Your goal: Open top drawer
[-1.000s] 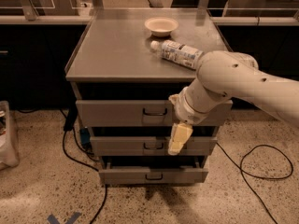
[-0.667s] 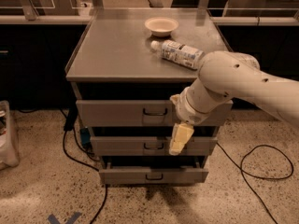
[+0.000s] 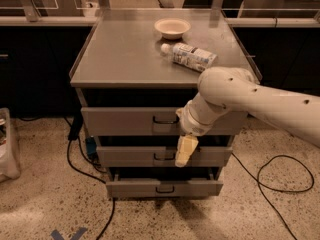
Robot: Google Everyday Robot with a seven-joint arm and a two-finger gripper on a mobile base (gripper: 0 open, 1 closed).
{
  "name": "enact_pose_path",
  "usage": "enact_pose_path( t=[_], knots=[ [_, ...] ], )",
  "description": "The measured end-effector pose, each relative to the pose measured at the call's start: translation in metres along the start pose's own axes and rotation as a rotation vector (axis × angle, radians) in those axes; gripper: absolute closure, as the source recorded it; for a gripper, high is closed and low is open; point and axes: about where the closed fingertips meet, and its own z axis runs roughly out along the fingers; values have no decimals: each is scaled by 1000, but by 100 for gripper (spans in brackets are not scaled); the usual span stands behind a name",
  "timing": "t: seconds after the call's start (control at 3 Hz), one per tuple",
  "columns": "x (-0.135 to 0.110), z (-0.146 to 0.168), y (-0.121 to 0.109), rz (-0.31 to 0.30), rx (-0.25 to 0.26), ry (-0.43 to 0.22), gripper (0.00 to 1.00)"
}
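The top drawer (image 3: 125, 121) is the widest grey front of three under the grey cabinet top, with a small dark wire handle (image 3: 165, 120) at its centre. A dark gap shows above it. My gripper (image 3: 185, 151) is yellowish and points downward from the white arm (image 3: 235, 96). It hangs just right of and below the top drawer's handle, in front of the middle drawer (image 3: 130, 156). It holds nothing that I can see. The arm covers the right part of the top drawer front.
A white bowl (image 3: 172, 28) and a lying plastic bottle (image 3: 190, 55) rest on the cabinet top (image 3: 120, 49). The bottom drawer (image 3: 135, 188) sits lowest. Black cables (image 3: 280, 176) run on the speckled floor on both sides. Dark counters stand behind.
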Motion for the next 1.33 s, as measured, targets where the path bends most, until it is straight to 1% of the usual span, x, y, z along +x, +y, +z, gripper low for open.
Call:
enact_pose_path(
  t=[0.33, 0.67, 1.0, 1.33],
  knots=[
    [11, 22, -15, 36, 61, 62, 0],
    [11, 22, -15, 36, 61, 62, 0],
    [6, 9, -20, 7, 71, 55, 0],
    [-2, -5, -30, -34, 109, 56, 0]
  ],
)
